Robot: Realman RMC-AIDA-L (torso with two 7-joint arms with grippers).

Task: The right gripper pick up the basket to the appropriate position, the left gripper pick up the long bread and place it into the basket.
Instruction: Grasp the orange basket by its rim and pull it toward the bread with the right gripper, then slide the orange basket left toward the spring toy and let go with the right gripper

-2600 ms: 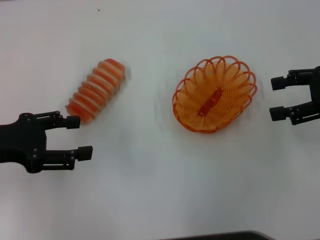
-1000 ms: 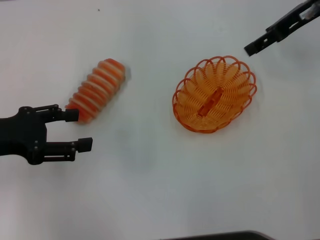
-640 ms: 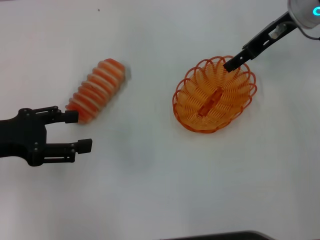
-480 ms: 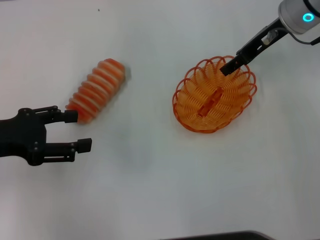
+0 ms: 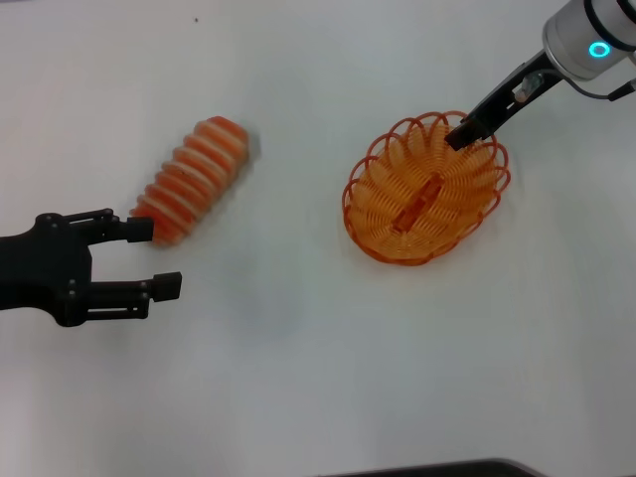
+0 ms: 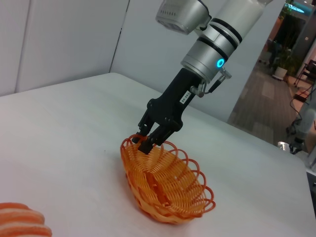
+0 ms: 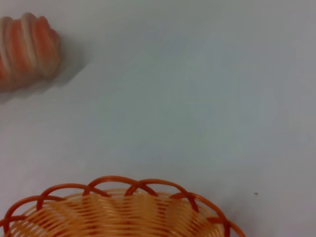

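Near left, the left gripper (image 5: pixel 149 256) waits open beside the bread (image 5: pixel 191 179), which looks light and best pinched crosswise. Farther right, the right gripper (image 5: pixel 461 132) straddles the far rim of the light, springy woven basket (image 5: pixel 425 187), fingers narrowly parted.

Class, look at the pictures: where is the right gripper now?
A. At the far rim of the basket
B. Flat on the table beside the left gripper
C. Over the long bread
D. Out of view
A: the right gripper has its fingertips at the looped rim of the basket, far from the long bread.
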